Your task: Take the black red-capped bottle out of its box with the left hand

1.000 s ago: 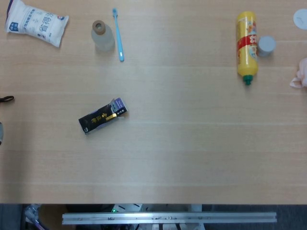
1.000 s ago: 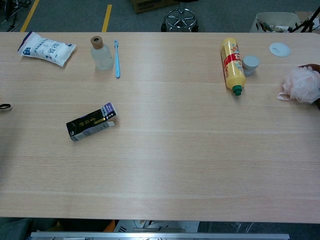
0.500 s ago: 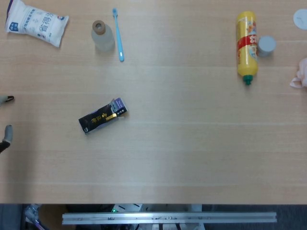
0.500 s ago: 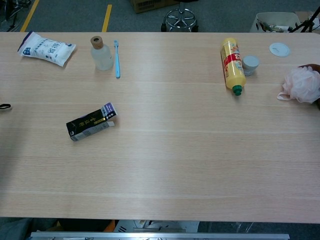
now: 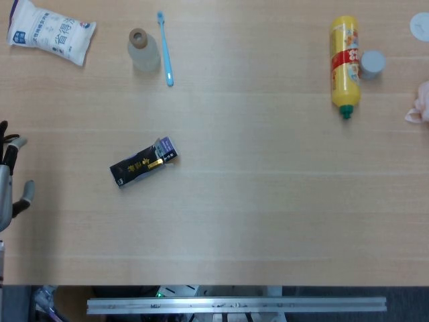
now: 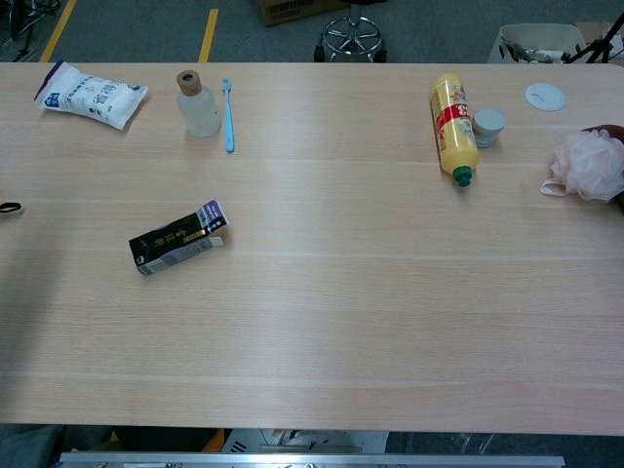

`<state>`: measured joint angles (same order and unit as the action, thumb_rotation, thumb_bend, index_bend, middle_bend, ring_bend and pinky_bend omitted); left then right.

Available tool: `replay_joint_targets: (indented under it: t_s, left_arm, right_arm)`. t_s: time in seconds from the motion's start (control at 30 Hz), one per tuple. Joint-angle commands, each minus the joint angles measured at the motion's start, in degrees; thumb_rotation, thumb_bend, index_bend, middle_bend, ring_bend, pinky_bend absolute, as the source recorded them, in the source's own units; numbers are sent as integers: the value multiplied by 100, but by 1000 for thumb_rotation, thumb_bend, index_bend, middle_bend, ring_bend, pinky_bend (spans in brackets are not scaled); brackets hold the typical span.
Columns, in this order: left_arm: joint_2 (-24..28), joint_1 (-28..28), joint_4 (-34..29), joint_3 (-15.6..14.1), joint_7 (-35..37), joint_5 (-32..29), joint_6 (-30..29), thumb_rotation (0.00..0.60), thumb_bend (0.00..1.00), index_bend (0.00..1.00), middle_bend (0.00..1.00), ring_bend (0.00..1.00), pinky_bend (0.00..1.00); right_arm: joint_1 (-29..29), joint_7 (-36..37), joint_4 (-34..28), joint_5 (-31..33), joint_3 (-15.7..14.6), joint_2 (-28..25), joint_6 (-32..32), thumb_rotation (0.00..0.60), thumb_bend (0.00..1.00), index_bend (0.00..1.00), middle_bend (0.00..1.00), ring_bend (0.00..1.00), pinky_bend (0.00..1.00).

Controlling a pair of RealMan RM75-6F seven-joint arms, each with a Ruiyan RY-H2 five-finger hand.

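Observation:
A small black box (image 5: 143,162) with gold lettering lies flat on the wooden table, left of centre, and shows again in the chest view (image 6: 178,239). Its flap end points up and to the right and looks opened. The bottle inside it is hidden. My left hand (image 5: 9,180) reaches in at the left edge of the head view, well left of the box, with its fingers (image 5: 19,142) spread and nothing in them. The chest view does not show it. Neither view shows my right hand.
At the back left lie a white bag (image 5: 50,31), a clear cork-topped bottle (image 5: 142,51) and a blue toothbrush (image 5: 165,48). A yellow bottle (image 5: 344,62), a grey jar (image 5: 373,63), a white lid (image 6: 545,96) and a pink puff (image 6: 588,164) are at the right. A black loop (image 6: 9,208) lies at the far left.
My left hand has come further into the head view from the left edge, lowering toward the black loop. The box and everything else on the table stayed put.

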<state>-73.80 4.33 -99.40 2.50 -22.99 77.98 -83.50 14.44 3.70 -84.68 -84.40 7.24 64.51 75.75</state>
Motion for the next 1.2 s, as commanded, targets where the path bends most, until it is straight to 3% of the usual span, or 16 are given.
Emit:
replay_joint_targets:
  t_s: [0.03,0.2,0.47,0.7,0.87,1.2]
  left_arm:
    - [-235,39,94,19,-358,21,-101,594,291,219,22,41,213]
    - [-586,143,297,60,-481,-17,-14,533,257,246,22,24,185]
    - [-1108,325,790,73,-717,-75,183,524,255,250,17,12,172]
    - [-1255,465,822,89,-959,-461,566,515,252,250,12,10,164]
    - [-1238,620,662,96,-1418,-946,943,361,216,239,0,0,133]
    - [-1352,792,634,76,-1746,-1351,1112,332,199,226,0,0,131]
  right_arm:
    - [13,39,60,32,-4,5,-35,600,90,403,250,174,345]
    - [16,129,150,62,-8,0,-42,600,90,403,250,174,345]
    - [5,336,319,99,-4,-9,-23,600,90,403,250,174,345]
    - [14,560,548,133,-31,47,-93,600,91,403,250,174,345]
    - [21,741,724,114,-66,114,-127,600,91,403,250,174,345]
    - [-13,948,905,88,-112,184,-96,600,91,403,250,174,345]
